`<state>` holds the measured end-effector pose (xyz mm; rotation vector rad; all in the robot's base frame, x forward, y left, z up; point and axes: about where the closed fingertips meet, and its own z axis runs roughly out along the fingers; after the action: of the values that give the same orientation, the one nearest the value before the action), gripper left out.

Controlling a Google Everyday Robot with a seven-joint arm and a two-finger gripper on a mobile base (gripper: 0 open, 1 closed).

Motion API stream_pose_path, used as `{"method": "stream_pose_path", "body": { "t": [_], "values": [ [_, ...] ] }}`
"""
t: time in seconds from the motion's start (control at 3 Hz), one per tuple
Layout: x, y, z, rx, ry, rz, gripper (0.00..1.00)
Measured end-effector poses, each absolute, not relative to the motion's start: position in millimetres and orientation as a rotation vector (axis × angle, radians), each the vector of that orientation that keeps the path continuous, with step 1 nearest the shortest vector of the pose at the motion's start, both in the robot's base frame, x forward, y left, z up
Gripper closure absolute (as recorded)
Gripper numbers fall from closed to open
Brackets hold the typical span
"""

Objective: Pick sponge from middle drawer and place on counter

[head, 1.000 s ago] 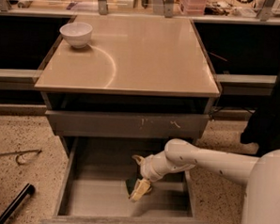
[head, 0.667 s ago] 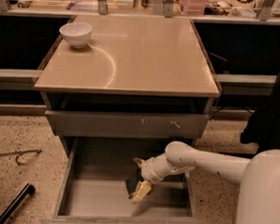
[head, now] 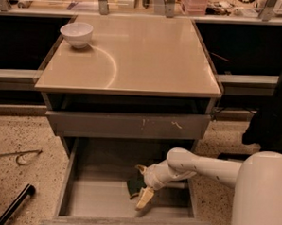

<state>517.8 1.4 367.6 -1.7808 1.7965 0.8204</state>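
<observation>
The claw (head: 142, 184) has moved lower — spread wide inside the middle drawer (head: 94, 199), sponge (head: 134, 185) just left, between its fingers.

The robot's 1 white arm (head: 209, 167) reaches in from the right of the middle drawer (head: 125, 223), crossing above its right wall, and bends down at the wrist (head: 159, 174). The gripper (head: 140, 186) hangs low inside the middle drawer, right of its centre. Its 2 fingers (head: 144, 198) seem spread apart, 1 toward the drawer's back and 1 toward its front.
</observation>
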Motion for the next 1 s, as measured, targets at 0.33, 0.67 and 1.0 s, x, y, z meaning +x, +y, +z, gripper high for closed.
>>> {"method": "stream_pose_path", "body": {
  "t": [0.33, 0.67, 1.0],
  "values": [
    [515.6, -0.7, 355.6, -1.795, 1.814, 0.815, 0.0],
    [515.6, -0.7, 355.5, -1.795, 1.815, 0.815, 0.19],
    [515.5, -0.7, 355.5, -1.795, 1.814, 0.816, 0.42]
  ]
}}
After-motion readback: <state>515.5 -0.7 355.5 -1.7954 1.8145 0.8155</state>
